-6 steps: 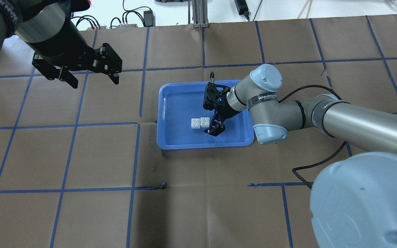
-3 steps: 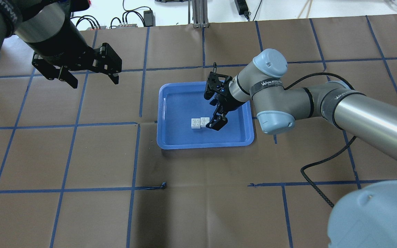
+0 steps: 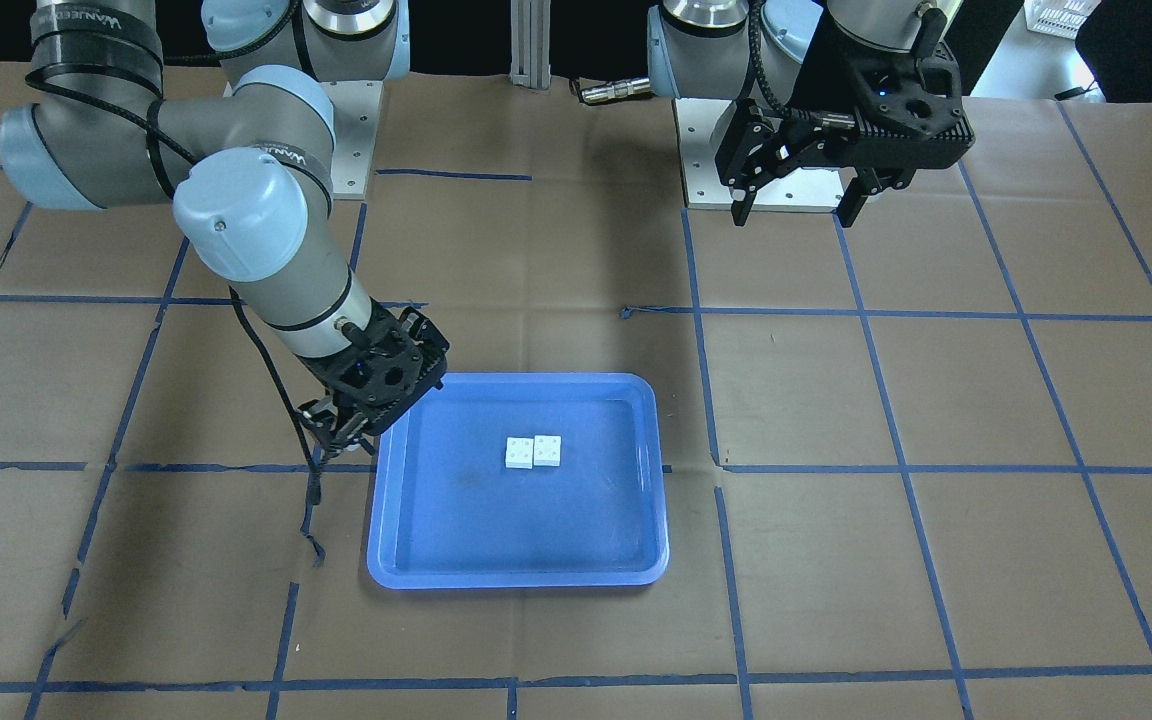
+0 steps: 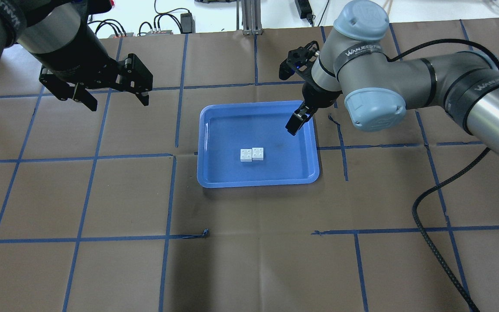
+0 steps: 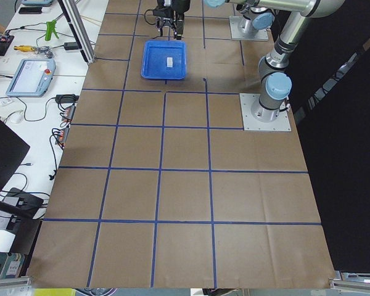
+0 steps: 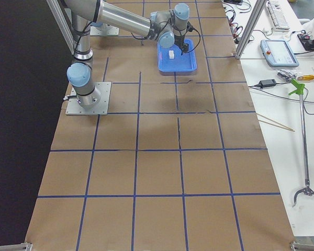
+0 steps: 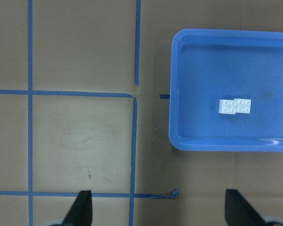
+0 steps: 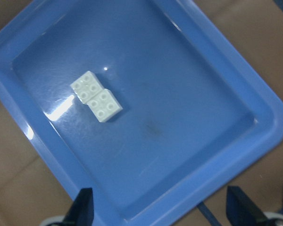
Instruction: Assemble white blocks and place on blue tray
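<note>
The two white blocks (image 4: 251, 154) sit joined, side by side, in the middle of the blue tray (image 4: 258, 182). They also show in the front view (image 3: 533, 452), the left wrist view (image 7: 235, 106) and the right wrist view (image 8: 96, 96). My right gripper (image 4: 296, 120) is open and empty, raised over the tray's far right rim, well apart from the blocks; in its wrist view the fingers (image 8: 82, 209) stand wide apart. My left gripper (image 4: 117, 100) is open and empty, held high over the table to the left of the tray (image 3: 516, 577).
The brown paper table carries a grid of blue tape lines (image 4: 169, 195). The right arm's black cable (image 4: 431, 195) loops over the table right of the tray. The arm bases (image 3: 776, 150) stand on the robot's side. A bench with tools (image 5: 31, 74) runs along the table's far side.
My right gripper has lifted away from the blocks and moved to the tray's far right rim. The joined blocks stay in the tray. The left arm has not moved.
</note>
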Available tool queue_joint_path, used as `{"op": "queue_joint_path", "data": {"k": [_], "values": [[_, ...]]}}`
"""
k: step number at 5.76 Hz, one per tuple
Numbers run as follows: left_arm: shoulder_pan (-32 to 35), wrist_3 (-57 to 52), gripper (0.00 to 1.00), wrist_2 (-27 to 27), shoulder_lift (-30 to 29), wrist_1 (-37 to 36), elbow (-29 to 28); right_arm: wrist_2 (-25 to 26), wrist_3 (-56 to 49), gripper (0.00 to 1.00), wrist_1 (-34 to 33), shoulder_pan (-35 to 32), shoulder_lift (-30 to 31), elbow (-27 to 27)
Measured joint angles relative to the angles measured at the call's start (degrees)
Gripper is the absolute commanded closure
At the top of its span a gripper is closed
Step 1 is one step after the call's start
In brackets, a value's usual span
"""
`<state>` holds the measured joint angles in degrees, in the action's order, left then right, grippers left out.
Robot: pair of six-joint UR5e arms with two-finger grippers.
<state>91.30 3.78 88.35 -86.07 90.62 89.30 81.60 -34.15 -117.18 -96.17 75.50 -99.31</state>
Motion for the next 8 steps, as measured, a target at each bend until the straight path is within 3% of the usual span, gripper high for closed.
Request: {"op": "queue_joint_path", "data": {"k": [1,3,5,8], "values": [[-0.04,0.00,0.01,-0.02,0.01,0.00,0.00,4.04,10.64,0.00,4.37,1.76,3.07,0.43],[-0.08,0.00,0.01,-0.02,0.02,0.00,0.00,7.25,28.05,0.00,17.31,4.76,10.79,3.01],[-0.07,0.00,0.01,-0.02,0.02,0.00,0.00,9.32,33.52,0.00,29.09,6.40,14.00,9.05],[-0.07,0.00,0.01,-0.06,0.02,0.00,0.00,9.47,34.14,0.00,33.03,6.90,13.98,11.21]]}}
